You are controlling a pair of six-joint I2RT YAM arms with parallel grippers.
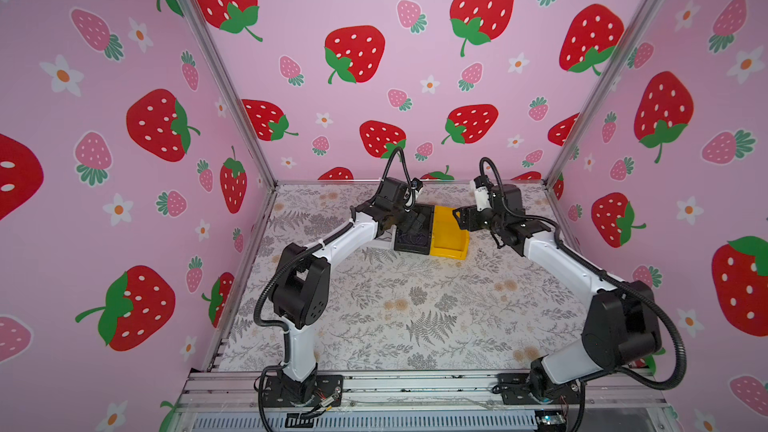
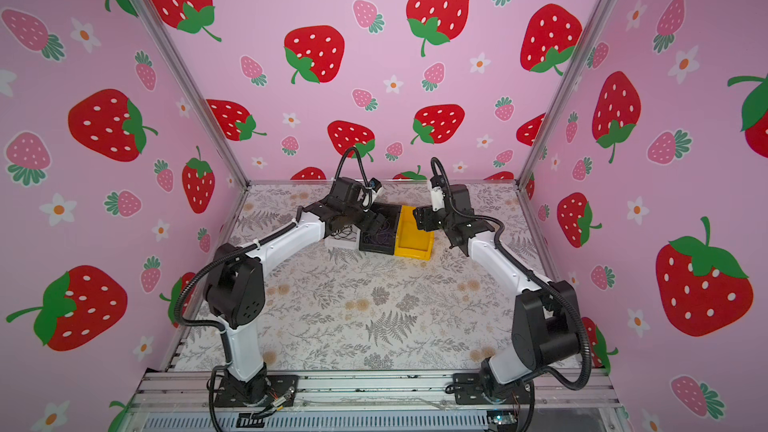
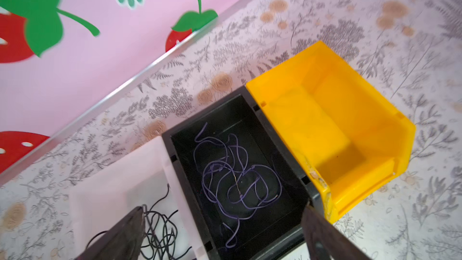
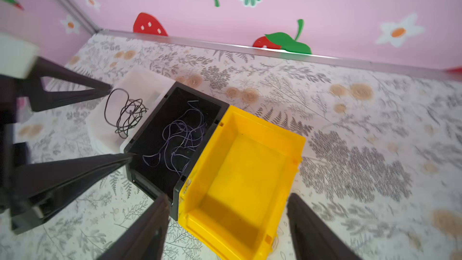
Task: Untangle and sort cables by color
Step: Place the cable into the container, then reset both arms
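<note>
My left claw point(image 3: 223, 210) is spread wide and grips nothing; it hangs over the seam between the white bin point(image 3: 112, 171) and the black bin point(image 3: 225, 113). My right claw point(image 4: 228, 196) is also parted and empty, poised above the near edge of the yellow bin point(image 3: 350, 101).

The three bins sit touching in a row toward the far middle of the tabletop point(image 1: 395, 317): white on the left, black in the middle, yellow on the right. The purple cables point(image 3: 237, 178) lie on the black bin's floor, and the black cables point(image 4: 127, 116) lie in the white one. The yellow bin holds nothing.

I judge the colour sort as good as done, since I see no loose cord on the tabletop, though my arms may hide a patch of it. Untangling looks less finished: each heap is a snarl of crossing loops.

The cords are thin, limp and smooth. The bins are hard moulded plastic with low fronts, the white one translucent. The tabletop is a flat sheet printed with grey ferns.
</note>
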